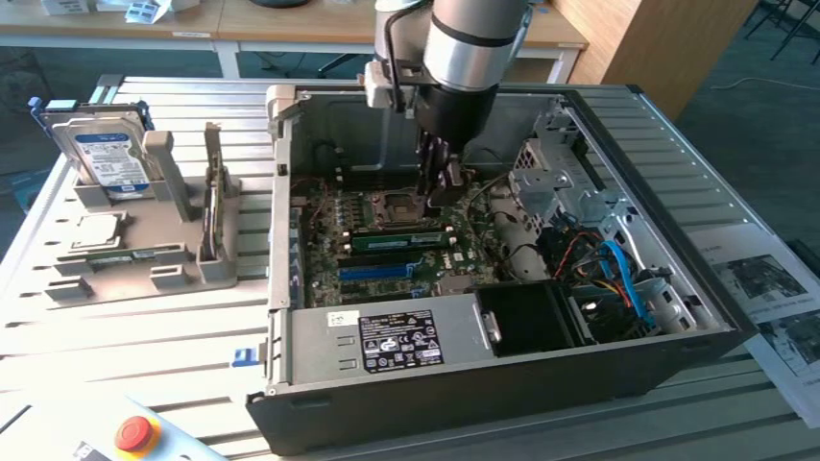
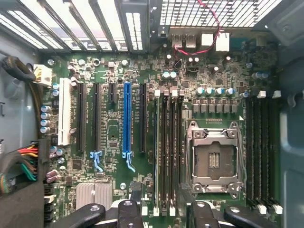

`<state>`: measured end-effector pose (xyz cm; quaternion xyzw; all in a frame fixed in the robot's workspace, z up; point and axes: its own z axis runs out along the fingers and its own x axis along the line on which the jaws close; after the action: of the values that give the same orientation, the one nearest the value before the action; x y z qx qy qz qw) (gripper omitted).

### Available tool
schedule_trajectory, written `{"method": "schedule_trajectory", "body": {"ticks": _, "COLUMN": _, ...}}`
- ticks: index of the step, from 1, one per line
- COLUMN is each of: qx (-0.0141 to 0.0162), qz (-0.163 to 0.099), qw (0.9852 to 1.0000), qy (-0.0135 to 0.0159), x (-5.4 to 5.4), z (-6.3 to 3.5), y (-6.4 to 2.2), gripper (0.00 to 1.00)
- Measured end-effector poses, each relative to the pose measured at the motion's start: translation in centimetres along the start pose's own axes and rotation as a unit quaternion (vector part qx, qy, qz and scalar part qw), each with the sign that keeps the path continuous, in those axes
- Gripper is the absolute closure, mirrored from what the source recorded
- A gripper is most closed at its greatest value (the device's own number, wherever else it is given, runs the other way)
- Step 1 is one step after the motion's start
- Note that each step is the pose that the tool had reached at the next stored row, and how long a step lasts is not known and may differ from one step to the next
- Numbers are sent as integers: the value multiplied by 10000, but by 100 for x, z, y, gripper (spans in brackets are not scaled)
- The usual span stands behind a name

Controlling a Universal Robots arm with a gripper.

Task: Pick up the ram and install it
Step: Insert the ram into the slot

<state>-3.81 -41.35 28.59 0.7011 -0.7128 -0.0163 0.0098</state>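
The ram (image 1: pixel 397 233) is a long thin green stick standing on edge in a memory slot of the motherboard (image 1: pixel 384 264), next to the empty CPU socket (image 2: pixel 213 159). From the wrist view its narrow top edge (image 2: pixel 156 152) runs between white slot clips. My gripper (image 1: pixel 443 195) hangs inside the open computer case just above the socket and the ram. Its dark fingers (image 2: pixel 128 213) stand apart on either side of the memory slots. The gripper (image 2: pixel 166 216) is open with nothing between the fingers and does not touch the ram.
The case walls (image 1: pixel 288 192) and the drive cage (image 1: pixel 564 182) close in around the arm. A power supply (image 1: pixel 384 341) and blue cables (image 1: pixel 628 279) fill the case's front. On the exterior view's left, a grey fixture (image 1: pixel 141 274) holds a hard drive (image 1: pixel 109 158) and an upright card (image 1: pixel 213 197).
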Motion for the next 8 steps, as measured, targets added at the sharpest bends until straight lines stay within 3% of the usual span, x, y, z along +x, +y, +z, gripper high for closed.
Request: {"method": "schedule_trajectory", "body": {"ticks": 8, "qx": 0, "qz": 0, "qw": 10000, "qy": 0, "x": -2, "z": -194, "y": 7, "gripper": 57}}
